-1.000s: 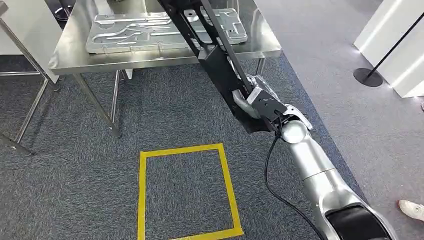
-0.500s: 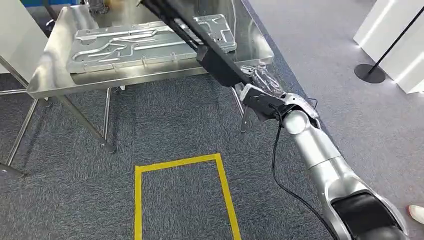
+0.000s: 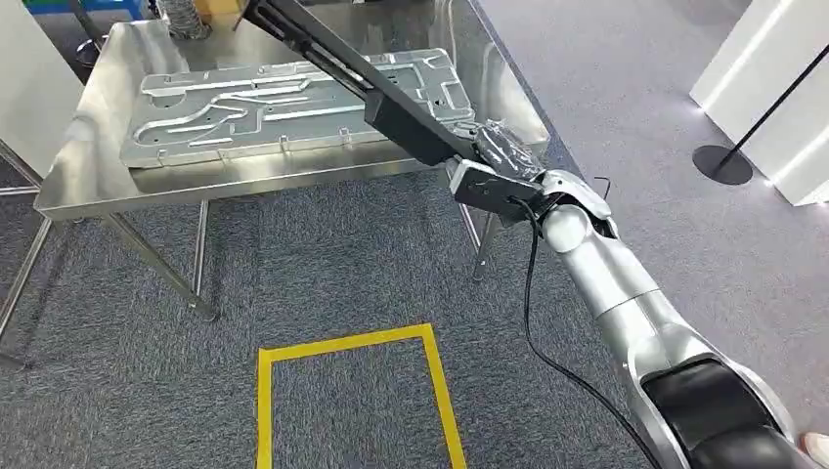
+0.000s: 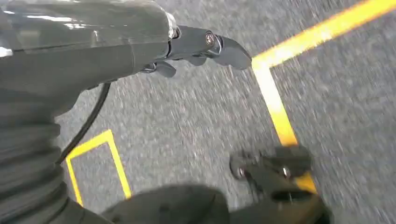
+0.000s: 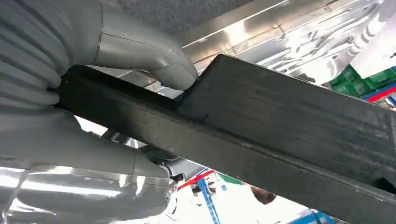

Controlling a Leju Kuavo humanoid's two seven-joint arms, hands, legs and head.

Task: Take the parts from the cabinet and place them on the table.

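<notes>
Our right hand (image 3: 503, 161) holds one end of a long black part (image 3: 376, 83); in the right wrist view the thick grey thumb (image 5: 154, 65) presses on one face of the part (image 5: 280, 135) and the rest of the hand wraps the other side, so the grasp is closed firmly around it. From the hand the part runs up and away to the left, slanted above the steel table (image 3: 88, 161), and its far end reaches toward the table's back edge; we cannot tell if that end touches the surface. Under the part, flat on the table, lies a large silver stamped metal panel (image 3: 215, 107) with raised ribs. Our left hand (image 4: 187, 51) hangs low over the grey carpet; its dark fingers (image 4: 224, 46) are curled in a little and we see nothing between them, but the picture is blurred, so we cannot tell how far it is closed. On the carpet in front of the table is a yellow tape rectangle (image 3: 347, 342), and to the far right stands a black post on a round base (image 3: 723, 161).
</notes>
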